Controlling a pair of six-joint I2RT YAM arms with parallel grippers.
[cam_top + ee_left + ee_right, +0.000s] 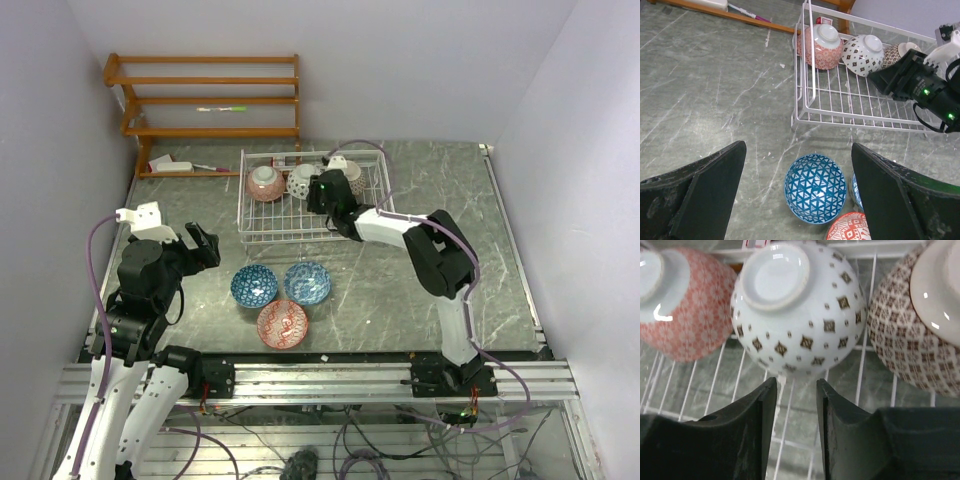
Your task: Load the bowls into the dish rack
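Top external view: found the rectangular white wire-grid dish rack [275, 228] at the far middle of the grey marbled table [430, 310]. Counted three small round ceramic bowls tipped along its far side, foot rings showing: a pale red-patterned bowl [265, 183] at the left, a white bowl with dark diamonds [303, 180] in the middle, and a tan-patterned bowl [355, 180] at the right. Saw the right gripper [322, 195] inside the rack, just near of the white bowl. Checked the right wrist view and found its jaws a narrow gap apart, holding nothing. Noted three more bowls upright on the table, near of the rack: a blue triangle-patterned bowl [254, 286], a second blue bowl [307, 283] just right of it, and a red-orange bowl [283, 324] nearest. Saw the left gripper [203, 243] left of these, jaws spread wide and empty. Spotted an orange-brown wooden shelf unit [205, 100] at the far left.
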